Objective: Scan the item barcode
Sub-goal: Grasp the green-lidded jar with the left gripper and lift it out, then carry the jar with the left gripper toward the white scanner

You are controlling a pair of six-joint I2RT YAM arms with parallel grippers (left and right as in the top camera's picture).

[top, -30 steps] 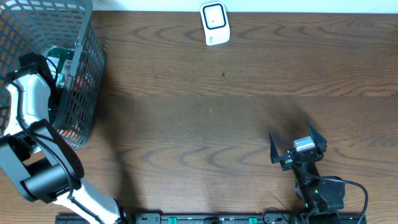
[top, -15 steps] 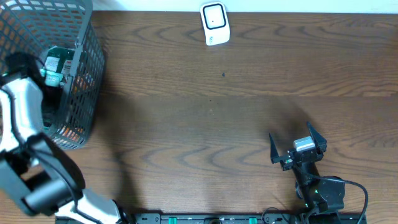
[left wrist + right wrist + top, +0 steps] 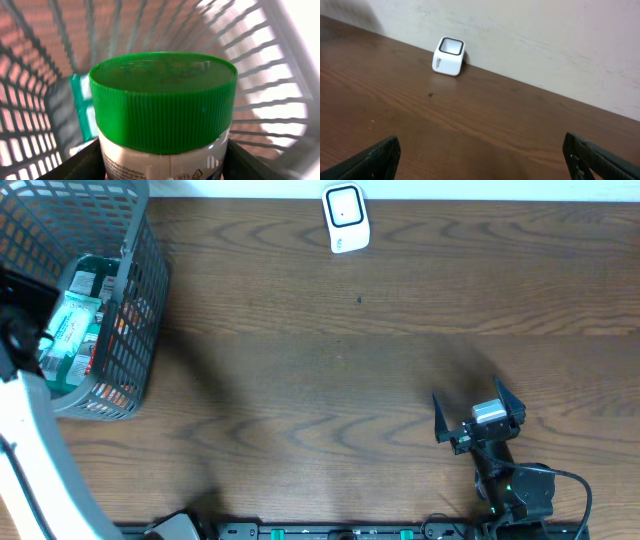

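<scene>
Clenched in the left jaws: a white-labelled jar with a ribbed green screw lid (image 3: 165, 100), with a dark finger (image 3: 75, 167) pressed against either side of the body just below the lid. Held lid-up above a grey plastic mesh basket (image 3: 140, 300), with lattice walls on every side in the left wrist view. Behind and left of the jar, down in the basket, a green-and-white packet (image 3: 82, 107). The jar's base is clear of the basket floor. Basket standing at the far-left corner of the dark brown wooden counter (image 3: 300, 380), with the white left arm (image 3: 20, 440) reaching in from the near-left edge. At the far edge of the counter, against the pale wall, a small white cube-shaped scanner with a dark square window (image 3: 345, 218), upright and well apart from the basket. Right jaws released, spread wide and grasping nothing, parked low over the near-right part of the counter, with the black fingers (image 3: 370, 160) at the bottom corners of the right wrist view and the scanner ahead in the distance.
</scene>
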